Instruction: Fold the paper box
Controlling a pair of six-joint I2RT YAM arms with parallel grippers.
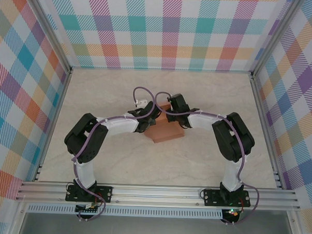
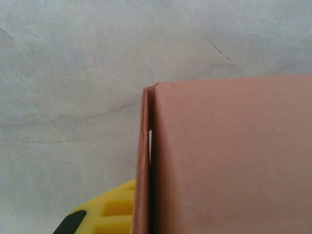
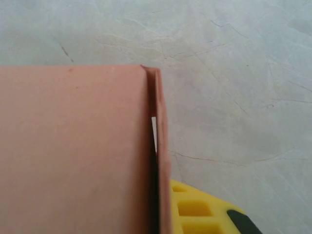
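Top view: the salmon-orange thin-card paper box (image 1: 168, 132) sits at mid-frame on the pale marbled tabletop (image 1: 110, 89). It reads as a small folded rectangular block, skewed slightly against the frame edges. Both black-and-white arms curve in from the bottom corners and meet at the box's upper edge. The left gripper (image 1: 150, 119) is at its upper-left corner and the right gripper (image 1: 173, 110) at its upper-right corner. Pastel checked panels (image 1: 170, 24) wall the cell at top, left and right.

Left wrist view: the box (image 2: 229, 156) takes up the lower right, and its top edge runs across at mid-height. A narrow side flap (image 2: 143, 170) stands along its left edge, parted from the main panel by a thin slit of light. One yellow ribbed finger (image 2: 114, 212) lies against the flap's outer face at bottom centre-left. The other finger is hidden behind the card. The jaws are closed down, pinching card.

Right wrist view: this mirrors the left. The box (image 3: 73, 151) fills the lower left, with its side flap (image 3: 163, 161) on the right edge and the same slit. A yellow finger (image 3: 200, 209) touches the flap from outside at bottom right. These jaws are likewise closed tight on the card.
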